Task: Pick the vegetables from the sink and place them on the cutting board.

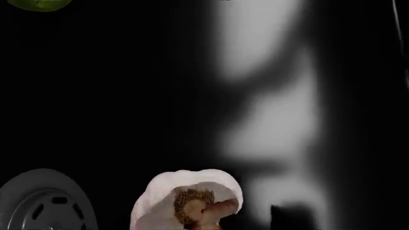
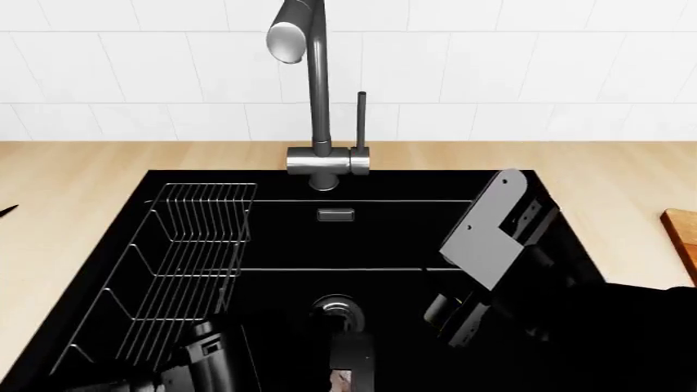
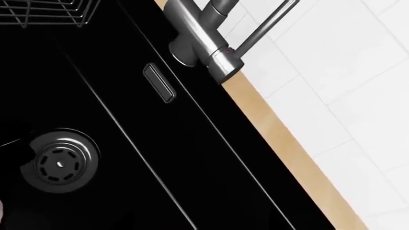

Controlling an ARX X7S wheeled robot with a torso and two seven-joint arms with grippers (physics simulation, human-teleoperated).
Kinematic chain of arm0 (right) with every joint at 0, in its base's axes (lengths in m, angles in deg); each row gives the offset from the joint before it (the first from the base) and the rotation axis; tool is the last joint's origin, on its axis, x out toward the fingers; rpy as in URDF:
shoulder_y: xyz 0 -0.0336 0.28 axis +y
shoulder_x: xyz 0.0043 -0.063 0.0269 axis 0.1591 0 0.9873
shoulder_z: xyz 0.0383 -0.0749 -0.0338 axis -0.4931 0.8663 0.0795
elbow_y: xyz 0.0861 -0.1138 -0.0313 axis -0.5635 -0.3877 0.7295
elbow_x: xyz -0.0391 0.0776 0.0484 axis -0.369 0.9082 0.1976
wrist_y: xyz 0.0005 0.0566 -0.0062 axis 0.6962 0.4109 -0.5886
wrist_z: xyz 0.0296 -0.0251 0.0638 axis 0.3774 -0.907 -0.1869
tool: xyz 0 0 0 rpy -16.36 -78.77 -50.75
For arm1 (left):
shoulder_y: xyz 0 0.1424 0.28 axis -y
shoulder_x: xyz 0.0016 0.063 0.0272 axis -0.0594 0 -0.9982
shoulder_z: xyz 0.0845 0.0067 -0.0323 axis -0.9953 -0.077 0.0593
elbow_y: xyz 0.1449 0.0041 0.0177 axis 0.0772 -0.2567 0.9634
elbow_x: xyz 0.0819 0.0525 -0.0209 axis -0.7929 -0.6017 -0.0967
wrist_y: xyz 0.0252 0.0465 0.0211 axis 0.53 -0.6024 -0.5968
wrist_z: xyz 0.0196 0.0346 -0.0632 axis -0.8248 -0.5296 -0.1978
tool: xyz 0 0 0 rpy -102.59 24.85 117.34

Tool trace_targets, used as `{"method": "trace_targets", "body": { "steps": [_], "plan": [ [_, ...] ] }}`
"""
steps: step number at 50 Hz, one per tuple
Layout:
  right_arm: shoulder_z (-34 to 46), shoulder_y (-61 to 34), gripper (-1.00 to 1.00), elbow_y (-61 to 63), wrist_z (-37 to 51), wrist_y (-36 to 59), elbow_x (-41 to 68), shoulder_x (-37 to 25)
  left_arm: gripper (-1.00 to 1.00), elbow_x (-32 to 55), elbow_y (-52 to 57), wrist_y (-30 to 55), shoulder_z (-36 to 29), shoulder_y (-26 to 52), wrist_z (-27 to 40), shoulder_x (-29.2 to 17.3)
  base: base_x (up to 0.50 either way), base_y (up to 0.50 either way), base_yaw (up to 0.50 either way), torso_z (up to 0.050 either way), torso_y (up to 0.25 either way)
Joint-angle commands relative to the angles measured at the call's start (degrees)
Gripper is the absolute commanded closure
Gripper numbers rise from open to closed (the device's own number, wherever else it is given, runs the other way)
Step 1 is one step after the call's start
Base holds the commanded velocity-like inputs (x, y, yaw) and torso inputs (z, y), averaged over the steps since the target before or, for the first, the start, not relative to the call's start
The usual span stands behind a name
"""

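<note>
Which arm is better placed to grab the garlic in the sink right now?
Probably the left. Its wrist camera looks down on the garlic bulb, close beside the drain on the sink floor. The right wrist view shows the drain, the faucet and the basin wall, no vegetable.

A wall of glossy white rectangular tiles (image 2: pixel 523 65) rises behind a light wooden countertop (image 2: pixel 65 188), evenly lit, with soft shadows falling across the counter.

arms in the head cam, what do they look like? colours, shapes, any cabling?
Both mostly black and boxy, blending into the dark sink. Right arm carries a flat grey angular plate with small round holes. Left arm is ridged black. No cables or markings visible; right gripper visible.
</note>
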Motion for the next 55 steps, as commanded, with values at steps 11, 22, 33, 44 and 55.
{"method": "trace_targets", "body": {
  "steps": [11, 22, 33, 44, 55],
  "plan": [
    [0.4, 0.6, -1.0, -0.2, -0.1, -1.2, -0.6, 0.0, 1.0, -8.0, -6.5, -5.0, 0.3, -2.2, 3.2, 1.2, 0.0, 0.0, 0.0, 0.0, 0.0],
    [0.1, 0.5, -1.0, 0.3, 0.4, -1.0, 0.0, -0.3, 1.0, -8.1, -2.1, -6.7, 2.0, -1.5, 4.9, -1.1, 0.0, 0.0, 0.0, 0.0, 0.0],
    [-1.2, -1.8, -1.0, 1.0, 1.3, 0.9, 2.1, 0.3, 1.0, -5.0, 20.1, 2.2, 7.8, 3.3, 5.7, -10.0, 0.0, 0.0, 0.0, 0.0, 0.0],
    [-5.7, -4.6, -1.0, 0.5, 6.1, 2.7, 6.5, -0.2, 1.0, -3.9, 28.4, 4.5, 12.3, 5.2, 8.1, -14.2, 0.0, 0.0, 0.0, 0.0, 0.0],
    [-9.4, -6.1, -1.0, -5.3, 12.2, 4.4, 11.7, 3.0, 1.0, -5.5, 35.1, 2.2, 19.2, 4.2, 17.0, -17.8, 0.0, 0.0, 0.0, 0.0, 0.0]
  ]
}}
